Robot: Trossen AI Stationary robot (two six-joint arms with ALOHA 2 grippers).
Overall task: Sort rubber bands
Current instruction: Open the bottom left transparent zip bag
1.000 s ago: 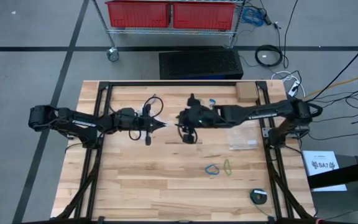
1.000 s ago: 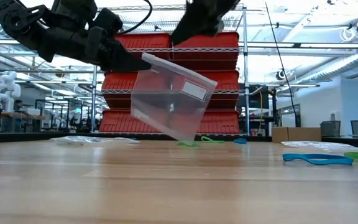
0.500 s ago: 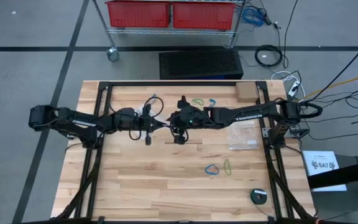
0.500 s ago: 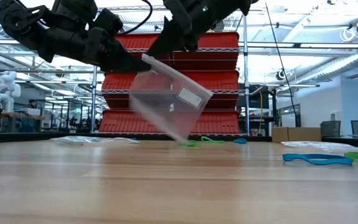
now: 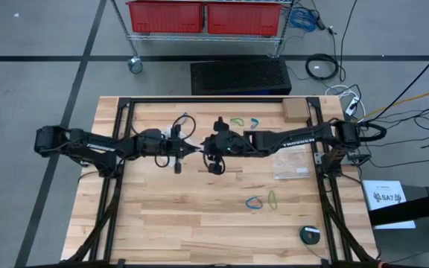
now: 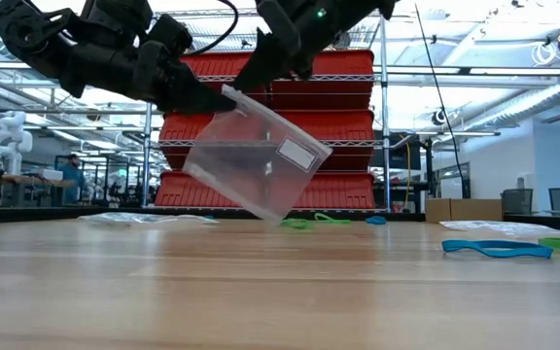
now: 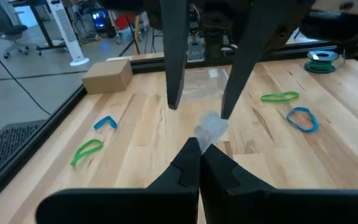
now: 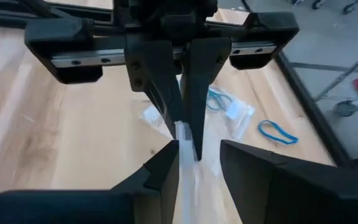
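A clear plastic bag [image 6: 256, 160] with a white label hangs in mid-air over the table's middle. My left gripper [image 7: 199, 152] is shut on it. My right gripper [image 8: 199, 163] comes from the table's right, open. Its fingers stand on either side of the bag's top edge, just beyond my left fingertips. Rubber bands lie flat on the wood. A green one [image 5: 236, 121] and a blue one [image 5: 253, 122] are toward the far edge. A blue one [image 5: 255, 202] and a green one [image 5: 272, 199] are nearer. My left gripper pinches the bag's upper corner [image 6: 227, 94] between its two shut fingertips, coming roughly level from the table's left. The bag hangs tilted below the tips, clear of the table. My right gripper straddles the bag's top edge [image 8: 184, 134]; I cannot tell whether a finger touches it.
Another clear bag [image 5: 293, 165] lies on the table at the right. A further one holding bands [image 8: 229, 107] lies under my left arm. A cardboard box [image 5: 295, 110] sits at the far right and a small round roll [image 5: 310, 234] at the near right.
My right gripper has moved toward the table's left and down, up to my left gripper's fingertips and the bag's top edge. The bag has tipped, its lower end swinging toward the left, while the held corner stayed in place.
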